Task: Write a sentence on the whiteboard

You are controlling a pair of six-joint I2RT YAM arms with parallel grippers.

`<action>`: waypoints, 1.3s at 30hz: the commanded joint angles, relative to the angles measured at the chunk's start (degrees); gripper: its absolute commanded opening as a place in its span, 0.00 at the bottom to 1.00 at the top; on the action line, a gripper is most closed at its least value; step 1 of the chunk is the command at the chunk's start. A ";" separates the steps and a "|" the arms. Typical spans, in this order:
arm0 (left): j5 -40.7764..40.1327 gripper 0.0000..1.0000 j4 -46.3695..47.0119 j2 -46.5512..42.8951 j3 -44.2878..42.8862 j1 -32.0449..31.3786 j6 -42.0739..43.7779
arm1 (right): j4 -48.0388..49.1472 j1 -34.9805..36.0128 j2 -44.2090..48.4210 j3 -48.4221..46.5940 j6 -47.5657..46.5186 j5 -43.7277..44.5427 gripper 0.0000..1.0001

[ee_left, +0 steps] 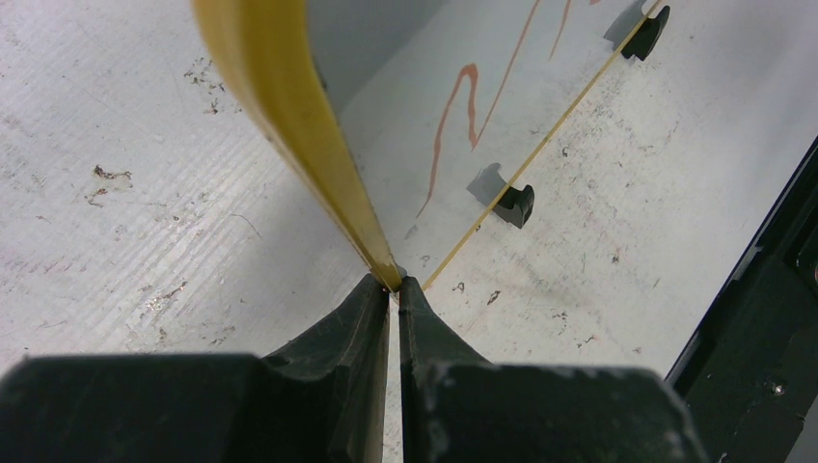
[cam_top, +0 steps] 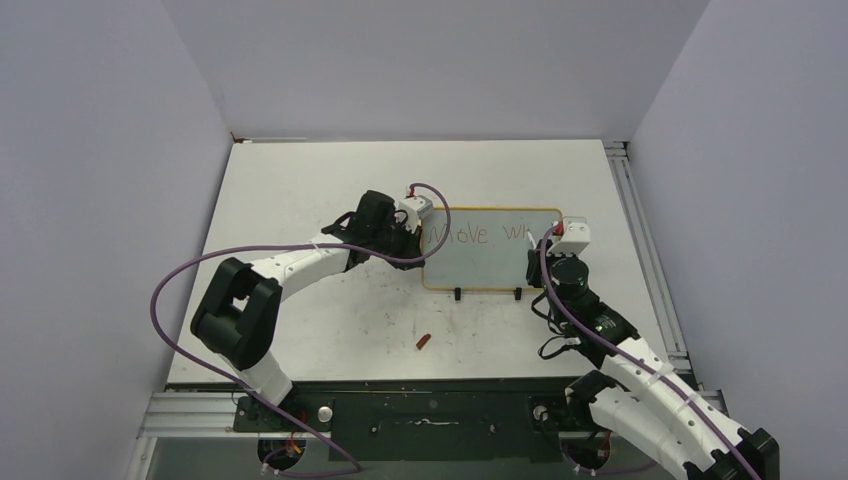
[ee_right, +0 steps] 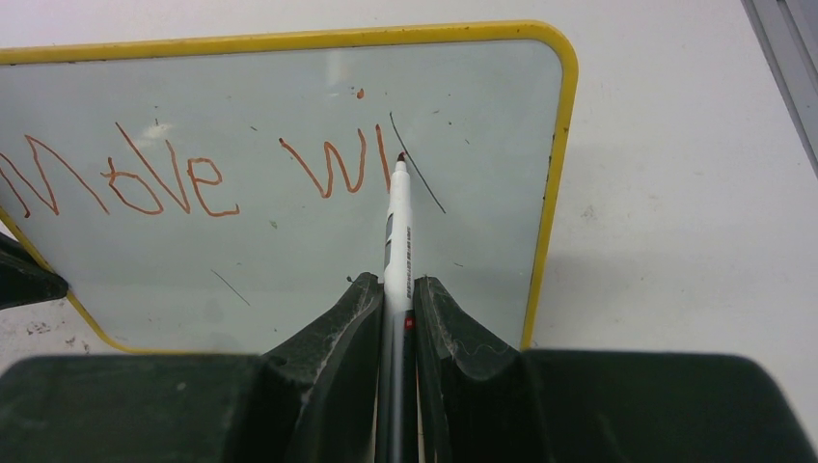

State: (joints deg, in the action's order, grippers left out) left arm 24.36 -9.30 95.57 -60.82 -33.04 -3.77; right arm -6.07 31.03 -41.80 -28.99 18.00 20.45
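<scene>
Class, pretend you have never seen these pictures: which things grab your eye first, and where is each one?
The yellow-framed whiteboard sits mid-table, with orange-red lettering reading "Move wi" across its upper part. The right tool grips a marker whose tip is at the board face just after the "i". The left tool pinches the yellow frame at the board's left edge.

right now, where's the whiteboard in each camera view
top external: whiteboard sits at the centre of the picture.
left wrist: its yellow corner edge drops from the top into the shut left gripper; the face is at upper right.
right wrist: it fills the upper left and centre, behind the marker in the right gripper.
shared landmark: the yellow frame.
</scene>
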 commanded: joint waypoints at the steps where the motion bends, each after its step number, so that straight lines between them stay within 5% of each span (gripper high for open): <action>1: -0.75 0.04 -0.33 -1.79 -2.14 -0.30 1.13 | 3.27 -0.69 -0.89 0.08 -0.81 -0.82 0.05; 24: -0.66 0.04 -0.27 -1.63 -2.16 -0.28 1.13 | 1.30 -1.95 -0.91 -0.19 0.89 5.59 0.05; 39: -0.63 0.04 -0.28 -1.70 -2.19 -0.32 1.11 | 4.71 -2.03 5.60 1.81 -1.31 -1.06 0.05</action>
State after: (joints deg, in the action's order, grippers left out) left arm 24.25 -9.37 95.57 -60.82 -33.08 -3.77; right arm -5.32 29.28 -36.62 -27.29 18.09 21.47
